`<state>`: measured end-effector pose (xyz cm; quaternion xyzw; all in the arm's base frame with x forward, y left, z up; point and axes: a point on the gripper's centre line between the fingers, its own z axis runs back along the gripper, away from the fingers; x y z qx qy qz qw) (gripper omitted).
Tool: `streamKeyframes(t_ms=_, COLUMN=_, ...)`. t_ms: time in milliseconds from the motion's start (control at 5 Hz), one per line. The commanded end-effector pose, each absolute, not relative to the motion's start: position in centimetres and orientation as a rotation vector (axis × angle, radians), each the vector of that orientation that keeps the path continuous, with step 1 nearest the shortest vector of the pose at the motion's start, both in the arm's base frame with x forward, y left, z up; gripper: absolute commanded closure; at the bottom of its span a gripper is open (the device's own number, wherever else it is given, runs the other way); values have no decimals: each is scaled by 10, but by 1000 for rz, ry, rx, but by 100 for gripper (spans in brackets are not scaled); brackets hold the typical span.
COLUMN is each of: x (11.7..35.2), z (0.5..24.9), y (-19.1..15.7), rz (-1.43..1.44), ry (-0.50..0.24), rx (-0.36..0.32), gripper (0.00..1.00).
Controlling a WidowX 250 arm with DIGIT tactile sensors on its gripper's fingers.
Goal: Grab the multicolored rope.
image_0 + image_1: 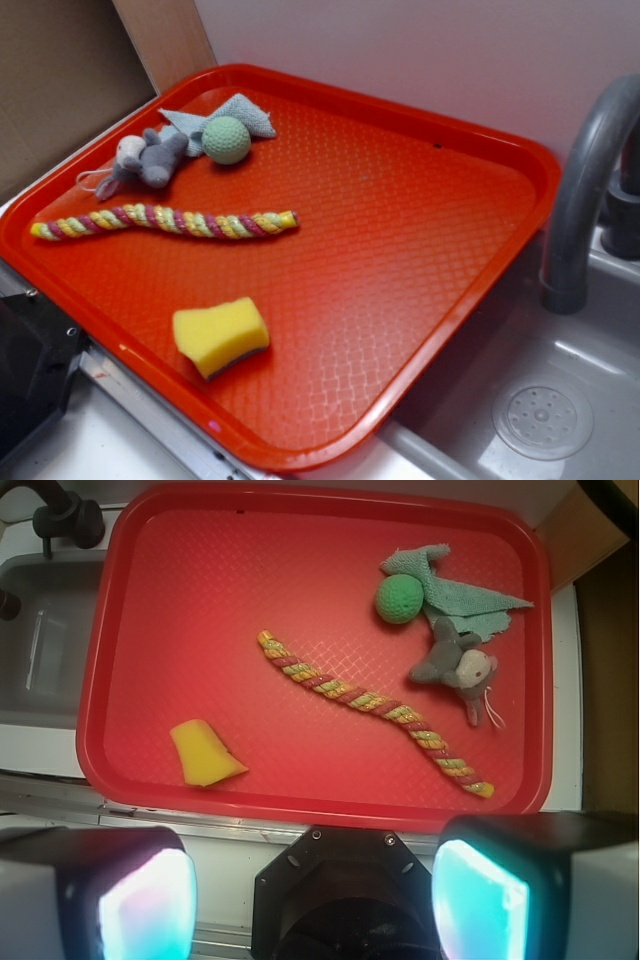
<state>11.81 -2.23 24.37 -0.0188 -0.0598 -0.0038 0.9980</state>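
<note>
- Hovering above the near rim of the red tray (100, 660): gripper (312, 900), spread wide, holding nothing, touching nothing.
- Lying flat mid-tray, slightly wavy: multicolored rope (370, 702), one end close to the tray's rim.
- Beside the rope, apart from it: grey plush mouse (455, 665), green ball (399, 598), pale cloth (460, 595).
- Toward the tray's near rim: yellow sponge (203, 754), well apart from the rope.
- Open tray floor between rope and far rim.

Red tray (520, 160) on white counter (60, 450)

The exterior view looks down obliquely at the red tray (400, 140); the wrist view overlooks it from high above.
</note>
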Motion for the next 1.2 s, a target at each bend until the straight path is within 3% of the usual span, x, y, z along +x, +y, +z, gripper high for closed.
streamKeyframes(t_ms=0, x=118, z=244, y=-22, rz=-8, ry=-120, rx=-38, gripper=0)
streamKeyframes(t_ms=400, x=146, z=219, y=-10, rz=-294, ry=-205, rx=-94, gripper=0)
streamKeyframes(t_ms=800, x=173, z=174, y=9, rz=-594, ry=-233, rx=-59, gripper=0)
streamKeyframes(t_ms=1000, x=187, z=148, y=12, rz=-665, ry=-219, rx=23, gripper=0)
